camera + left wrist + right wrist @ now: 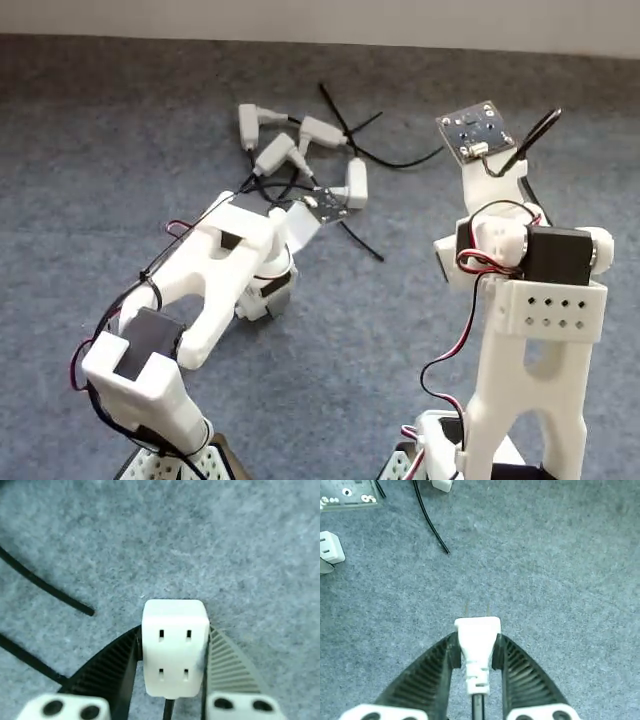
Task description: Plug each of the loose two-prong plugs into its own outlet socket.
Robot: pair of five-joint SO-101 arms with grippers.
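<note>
My left gripper (175, 632) is shut on a white outlet socket (175, 647) with two pairs of slots facing the camera, held low over the grey carpet. My right gripper (476, 642) is shut on a white two-prong plug (477, 632); its prongs point away over the carpet and its black cord runs back between the fingers. In the high view the left arm (235, 255) stretches toward the table's middle, while the right arm (530, 290) stands upright at the right. Several white plugs (275, 152) with black cords, already joined to white sockets, lie in a cluster beyond the left arm.
Black cables (345, 130) tangle around the plug cluster, and one loose cable end (427, 515) lies in front of the right gripper. A white socket block (330, 547) and a circuit board (350, 500) sit off to one side. Grey carpet (420, 300) covers the table between the arms.
</note>
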